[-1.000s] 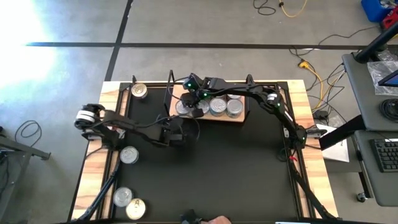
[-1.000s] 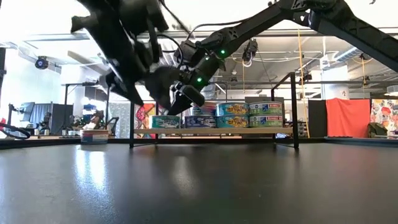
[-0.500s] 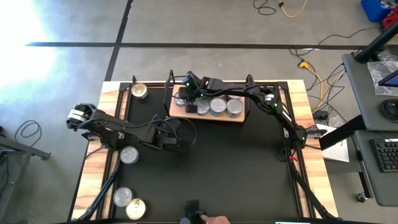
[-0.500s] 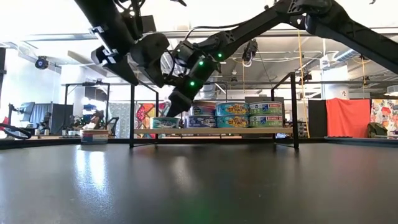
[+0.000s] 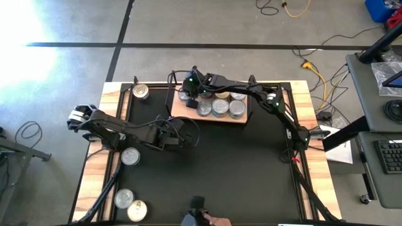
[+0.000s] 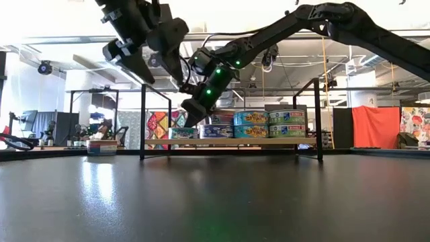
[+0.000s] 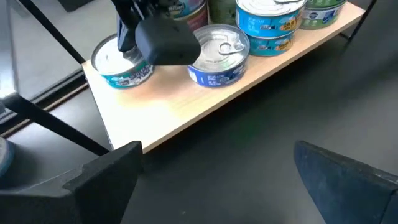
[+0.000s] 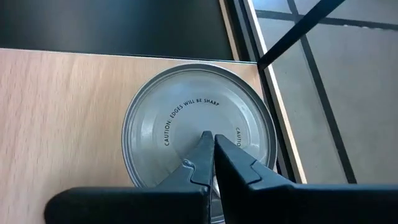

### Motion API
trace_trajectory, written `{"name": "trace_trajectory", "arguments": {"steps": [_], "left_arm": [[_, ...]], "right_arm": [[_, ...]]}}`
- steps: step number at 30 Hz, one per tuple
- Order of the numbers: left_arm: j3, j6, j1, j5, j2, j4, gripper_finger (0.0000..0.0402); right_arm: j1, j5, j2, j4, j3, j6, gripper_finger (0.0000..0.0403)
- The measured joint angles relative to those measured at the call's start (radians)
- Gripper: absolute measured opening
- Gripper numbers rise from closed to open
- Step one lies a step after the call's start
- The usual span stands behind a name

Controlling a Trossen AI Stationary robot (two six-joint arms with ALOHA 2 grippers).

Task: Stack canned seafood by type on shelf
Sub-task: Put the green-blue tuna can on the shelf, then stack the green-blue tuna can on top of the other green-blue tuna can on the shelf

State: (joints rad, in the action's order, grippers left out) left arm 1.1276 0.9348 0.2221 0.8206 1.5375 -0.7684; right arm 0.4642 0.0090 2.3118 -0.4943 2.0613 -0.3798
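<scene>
High view: left end effector (image 5: 178,137) open, empty, retreated left-centre; right end effector (image 5: 190,100) shut, pressing tin (image 5: 183,96) on shelf (image 5: 210,117).

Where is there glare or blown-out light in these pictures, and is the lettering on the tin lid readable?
High view: bright glare washes the floor at upper left. Low view: the ceiling behind the arms is blown out, and the black table shows soft sheen. Right wrist view: evenly lit, the tin lid lettering reads clearly above the shut right gripper.
</scene>
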Motion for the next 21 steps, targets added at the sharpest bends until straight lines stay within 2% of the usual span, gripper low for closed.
{"name": "trace_trajectory", "arguments": {"steps": [6, 11, 13, 16, 21], "left_arm": [[0.024, 0.048, 0.009, 0.03, -0.002, -0.134, 0.04], [0.003, 0.2, -0.001, -0.033, -0.022, -0.332, 0.04], [0.003, 0.236, -0.031, -0.089, -0.045, -0.358, 0.04], [0.003, 0.186, -0.106, -0.203, -0.093, -0.342, 0.04], [0.02, 0.068, -0.157, -0.203, -0.187, -0.316, 0.04]], "right_arm": [[-0.002, 0.018, 0.006, -0.074, 0.11, 0.041, 0.0009], [0.005, 0.052, 0.003, -0.318, 0.289, 0.05, 0.0009], [0.016, 0.056, -0.033, -0.369, 0.275, 0.084, 0.0009], [0.052, 0.067, -0.076, -0.477, 0.262, 0.181, 0.0009], [0.124, 0.044, -0.084, -0.584, 0.257, 0.285, 0.0009]]}}
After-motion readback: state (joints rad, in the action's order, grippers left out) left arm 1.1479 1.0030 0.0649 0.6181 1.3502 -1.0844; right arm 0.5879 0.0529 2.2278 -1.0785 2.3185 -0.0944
